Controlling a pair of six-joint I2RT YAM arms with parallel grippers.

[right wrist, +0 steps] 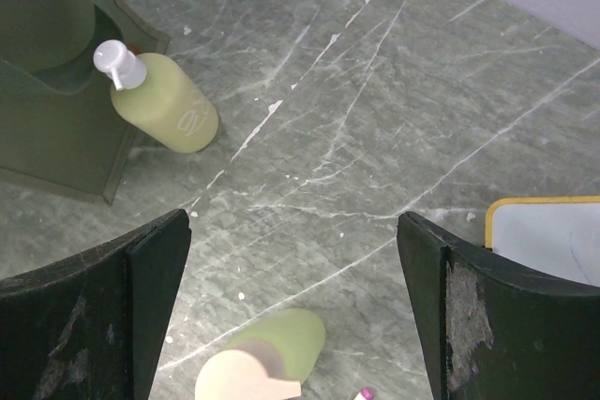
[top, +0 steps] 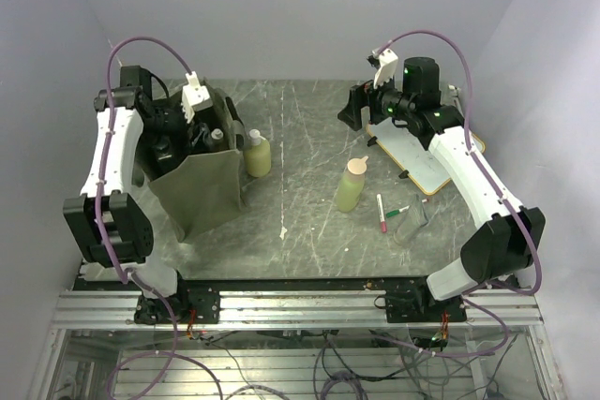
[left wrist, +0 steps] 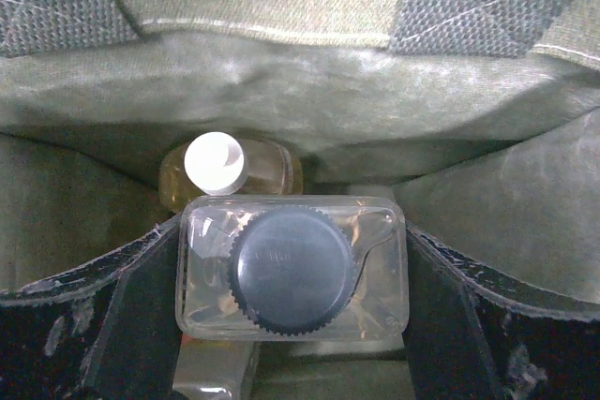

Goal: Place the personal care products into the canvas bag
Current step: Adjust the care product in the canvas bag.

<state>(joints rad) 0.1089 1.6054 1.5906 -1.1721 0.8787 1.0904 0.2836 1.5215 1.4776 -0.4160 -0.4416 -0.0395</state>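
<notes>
**Clear bottle gripped inside the bag; right tool open over the counter**

Nearest the arm bases, on the grey marbled counter (top: 309, 231), a red pen (top: 382, 214) and a green pen (top: 397, 211) are seen lying close together, right of centre. Just beyond them, a pale green, beige-capped bottle (top: 351, 186) stands on its own, well apart from the bag.

The olive bag (top: 202, 189) is set upright on the left side of the counter, with its mouth open. A yellow-green pump bottle (top: 258, 155) stands just beside the bag's right wall, outside it.

The left tool (left wrist: 292, 259) is lowered into the bag. A clear bottle (left wrist: 291, 269) with a black cap is gripped between the fingers (left wrist: 141, 311), which are pressed against its two flat sides. Just to the right of it, an amber bottle (left wrist: 253, 170) with a white cap rests against the bag's right wall. Something pale is glimpsed beneath the clear bottle, but it cannot be made out.

Farther back on the right, a wood-framed whiteboard (top: 427, 161) lies flat, partly covered by the right arm. The right tool (right wrist: 292, 231) is held above bare counter with its jaws spread wide and nothing between them.
</notes>
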